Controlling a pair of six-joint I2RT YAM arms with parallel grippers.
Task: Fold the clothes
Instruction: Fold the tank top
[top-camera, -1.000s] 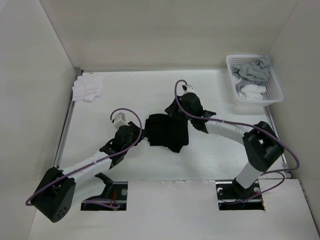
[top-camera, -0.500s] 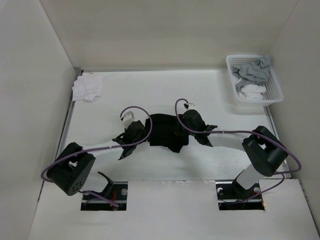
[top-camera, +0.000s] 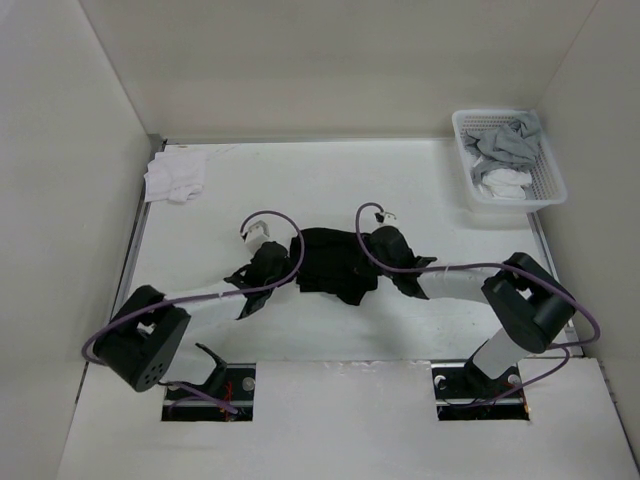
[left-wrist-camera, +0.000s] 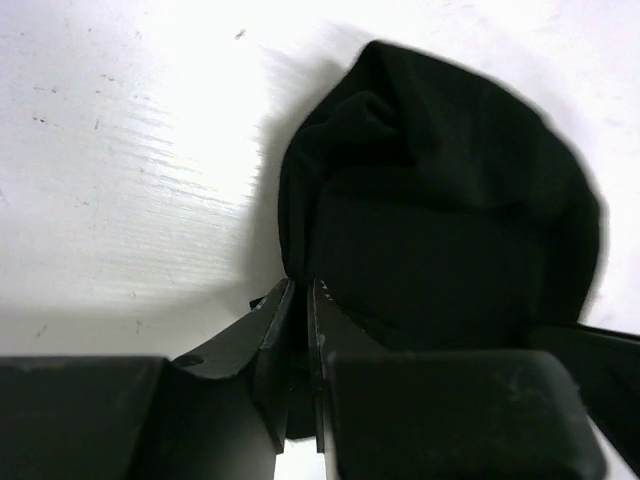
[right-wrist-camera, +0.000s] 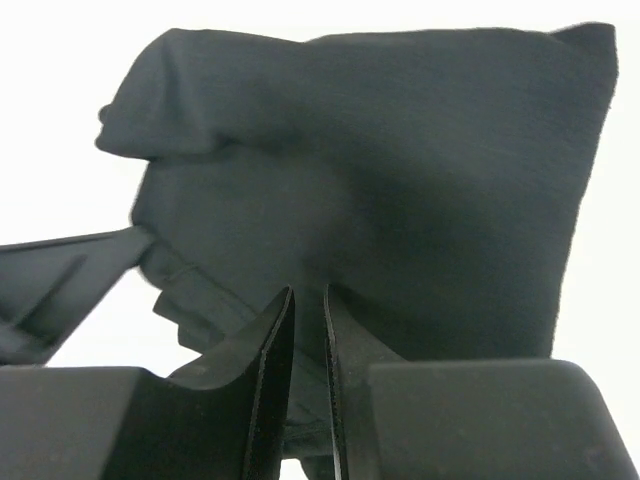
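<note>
- White worktop (top-camera: 260, 180): bunched T-shirt (top-camera: 335, 262) lies crosswise between both arms.
- Left end effector (left-wrist-camera: 300, 286) pinches its left edge, right end effector (right-wrist-camera: 308, 292) is over its right part.

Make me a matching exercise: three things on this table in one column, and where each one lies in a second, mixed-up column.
Things:
1. black T-shirt
2. white cloth
3. white basket

Places:
A. far right side of the table
B. far left corner
C. centre

Pairs: 1-C; 2-B; 3-A
</note>
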